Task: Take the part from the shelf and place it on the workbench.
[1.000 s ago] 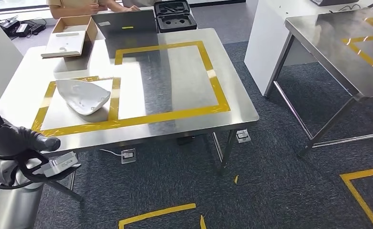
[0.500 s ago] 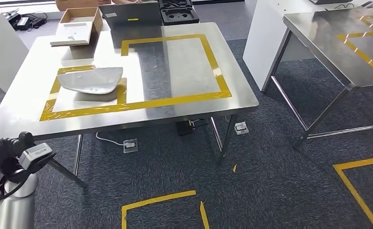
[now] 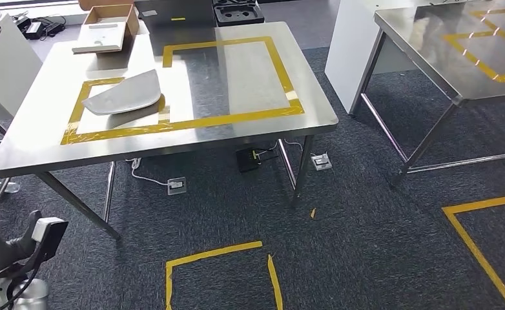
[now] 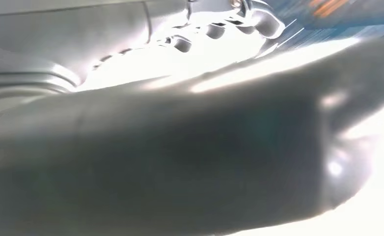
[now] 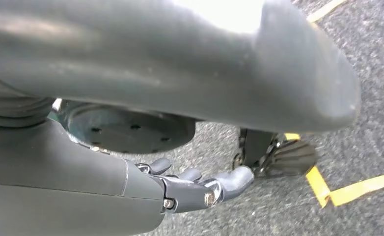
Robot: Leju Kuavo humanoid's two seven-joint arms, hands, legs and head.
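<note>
The white curved part (image 3: 126,94) lies on the steel workbench (image 3: 237,71), inside the smaller yellow-taped square at its left. My left hand (image 3: 0,248) hangs low at the bottom left of the head view, well below and in front of the table's edge, a white camera box at its wrist. In the left wrist view a blurred grey thumb (image 4: 180,157) lies close to the lens with nothing against it. In the right wrist view my right hand (image 5: 200,189) hangs over the carpet, fingers stretched out and holding nothing.
A cardboard box (image 3: 106,27) and a black case (image 3: 236,11) stand at the workbench's far edge. A second steel table (image 3: 456,45) is at the right. Yellow tape marks (image 3: 217,271) lie on the carpet; cables and a socket (image 3: 176,186) sit under the workbench.
The whole head view has shifted: the workbench now lies farther off and higher in the picture. My left arm has sunk from the table's edge to the bottom left corner.
</note>
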